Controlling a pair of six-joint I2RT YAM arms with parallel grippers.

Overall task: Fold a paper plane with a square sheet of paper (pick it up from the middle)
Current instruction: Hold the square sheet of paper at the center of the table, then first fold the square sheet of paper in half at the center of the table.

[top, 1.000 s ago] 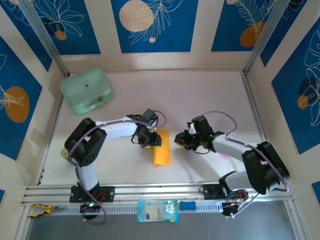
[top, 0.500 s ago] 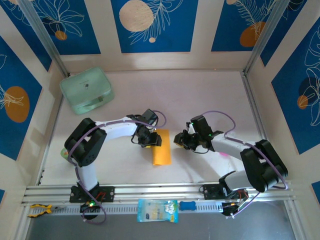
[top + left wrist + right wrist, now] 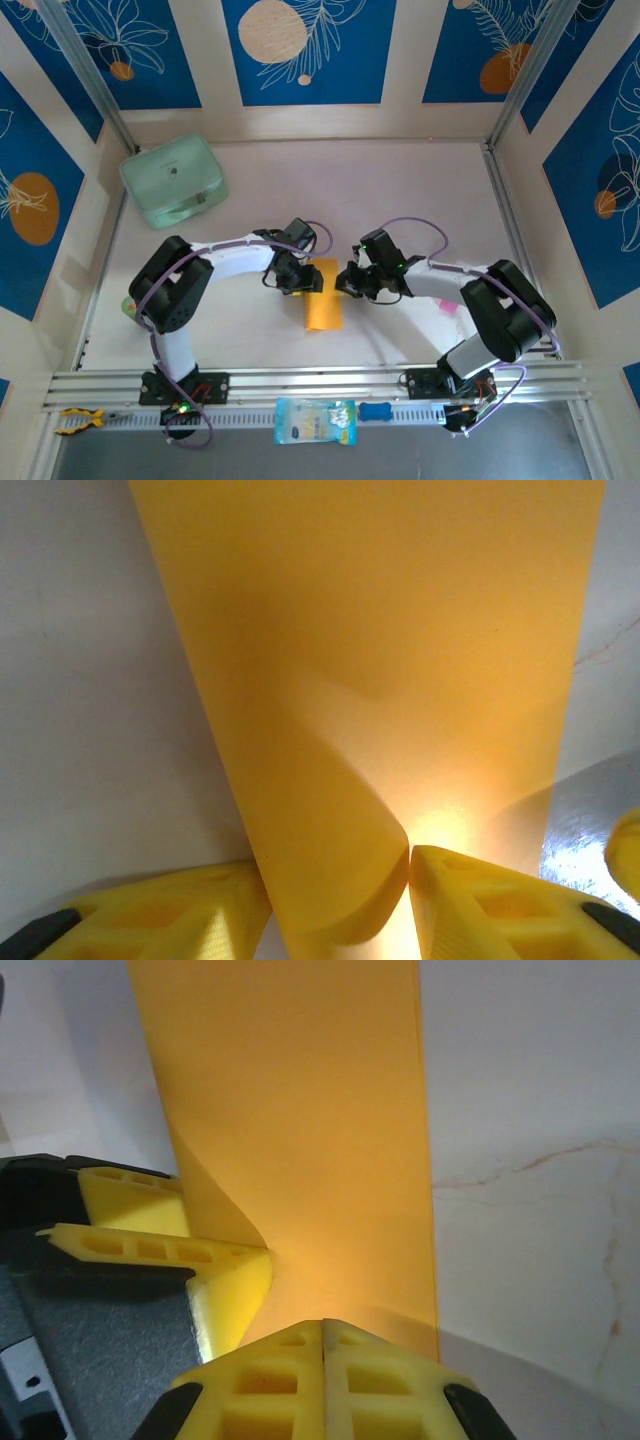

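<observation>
The square sheet of paper (image 3: 322,300), folded into a narrow orange-yellow strip, is lying flat on the desk (image 3: 420,200) to the near right of the mint-green case (image 3: 173,180). Its long axis is running from the arms' side toward the back, not across toward the case. The left claw (image 3: 303,281) is sitting about midway along the strip, on the long edge that faces the case. In its own wrist view its yellow fingers (image 3: 150,915) are held part open astride the edge of the paper, so I'm taking it as not gripping that edge. The right claw (image 3: 347,283) is working the opposite long edge, the one turned away from the case, almost straight across from its partner. Its fingers (image 3: 270,1355) are clenched pad to pad with the paper running right up to their tips, and whether any paper is nipped between them I cannot tell. Both claws are crowding the same middle stretch, neither one nearer than the other, and the strip's near end is lying free. To my eye the next move is turning on that narrow width between them, with the case-side edge needing to travel across toward the right claw.
</observation>
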